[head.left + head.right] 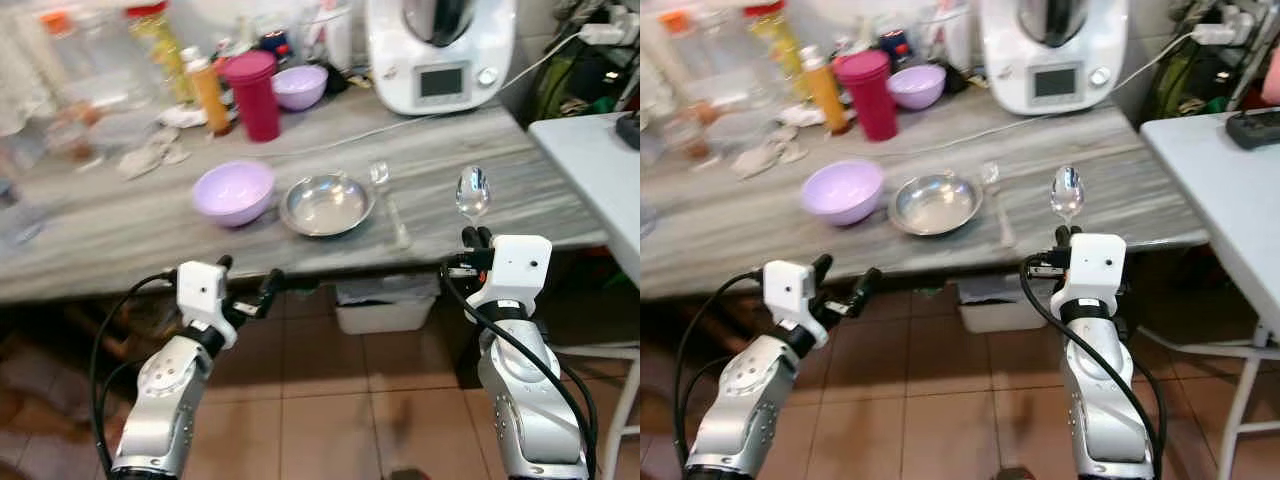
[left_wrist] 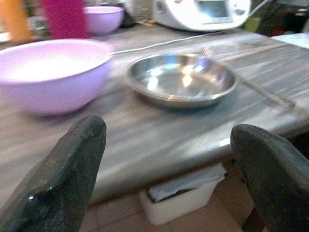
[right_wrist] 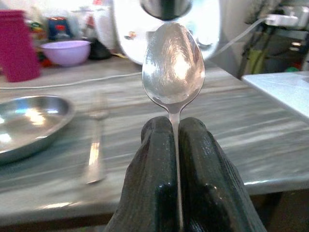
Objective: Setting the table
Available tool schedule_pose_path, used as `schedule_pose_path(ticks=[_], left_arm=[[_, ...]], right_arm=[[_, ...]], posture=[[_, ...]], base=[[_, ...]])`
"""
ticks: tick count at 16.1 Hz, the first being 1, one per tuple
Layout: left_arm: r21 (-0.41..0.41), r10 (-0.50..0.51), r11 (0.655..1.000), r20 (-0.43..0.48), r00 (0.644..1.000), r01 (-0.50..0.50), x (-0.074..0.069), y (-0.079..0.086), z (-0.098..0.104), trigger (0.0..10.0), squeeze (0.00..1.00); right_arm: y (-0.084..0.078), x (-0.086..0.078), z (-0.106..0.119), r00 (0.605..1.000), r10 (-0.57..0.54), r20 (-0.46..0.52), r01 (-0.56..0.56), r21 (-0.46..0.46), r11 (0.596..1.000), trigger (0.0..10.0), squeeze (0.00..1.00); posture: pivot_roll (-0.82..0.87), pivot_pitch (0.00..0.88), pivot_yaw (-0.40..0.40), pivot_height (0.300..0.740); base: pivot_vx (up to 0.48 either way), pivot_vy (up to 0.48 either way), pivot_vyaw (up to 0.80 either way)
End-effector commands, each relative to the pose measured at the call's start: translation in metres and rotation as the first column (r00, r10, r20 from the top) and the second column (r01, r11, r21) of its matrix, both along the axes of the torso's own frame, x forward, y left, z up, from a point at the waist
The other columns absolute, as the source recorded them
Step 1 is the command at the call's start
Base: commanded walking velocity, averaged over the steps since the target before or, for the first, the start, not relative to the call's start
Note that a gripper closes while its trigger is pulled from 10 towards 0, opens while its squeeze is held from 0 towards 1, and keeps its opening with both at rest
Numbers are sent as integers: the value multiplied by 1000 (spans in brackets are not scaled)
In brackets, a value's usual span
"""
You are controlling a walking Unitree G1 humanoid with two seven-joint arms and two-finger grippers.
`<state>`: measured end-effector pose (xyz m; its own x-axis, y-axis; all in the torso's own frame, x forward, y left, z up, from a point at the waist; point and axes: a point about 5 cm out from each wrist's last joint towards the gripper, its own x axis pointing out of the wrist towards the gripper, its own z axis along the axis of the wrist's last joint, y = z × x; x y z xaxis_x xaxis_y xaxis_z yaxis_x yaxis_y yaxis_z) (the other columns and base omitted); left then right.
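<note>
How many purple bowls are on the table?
2. One purple bowl sits near the front edge, left of the steel plate. The other is at the back, beside the magenta cup. Clutter at the back may hide more.

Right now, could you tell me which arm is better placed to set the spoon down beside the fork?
Right: its claw already grips the spoon near the fork; the left claw is open.
</note>
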<state>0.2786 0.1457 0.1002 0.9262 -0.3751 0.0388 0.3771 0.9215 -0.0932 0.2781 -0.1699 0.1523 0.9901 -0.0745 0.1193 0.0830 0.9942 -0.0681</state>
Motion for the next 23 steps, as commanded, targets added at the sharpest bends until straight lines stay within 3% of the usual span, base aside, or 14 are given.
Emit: schedule_pose_path(ticks=[1, 11, 18, 21, 23], left_arm=[[4, -6, 1000, -1, 1000, 6, -1, -2, 0, 10000, 0], [21, -9, 1000, -4, 1000, 9, -4, -3, -2, 10000, 0], [7, -38, 999, -18, 999, 38, -7, -6, -2, 10000, 0], [-1, -100, 995, -18, 995, 100, -13, -10, -1, 10000, 0], [19, -221, 975, 1, 975, 221, -22, -14, 3, 10000, 0]], right_arm=[[-3, 0, 3, 1000, -9, 14, 9, -3, 1000, 10000, 0], [-5, 0, 4, 1000, -21, 18, 22, -14, 1000, 10000, 0], [-41, 5, 3, 993, -114, -36, 112, -36, 993, 10000, 0], [-52, 19, 5, 992, -98, -79, 95, -38, 995, 10000, 0], [-51, 32, -1, 989, -51, -140, 43, -58, 997, 10000, 0]], posture=[[-283, 78, 115, 740], [-282, 83, 110, 740], [-290, 112, 122, 740], [-284, 127, 124, 740], [-265, 147, 123, 740]], base=[[428, 0, 0], [40, 0, 0], [0, 0, 0], [0, 0, 0], [0, 0, 0]])
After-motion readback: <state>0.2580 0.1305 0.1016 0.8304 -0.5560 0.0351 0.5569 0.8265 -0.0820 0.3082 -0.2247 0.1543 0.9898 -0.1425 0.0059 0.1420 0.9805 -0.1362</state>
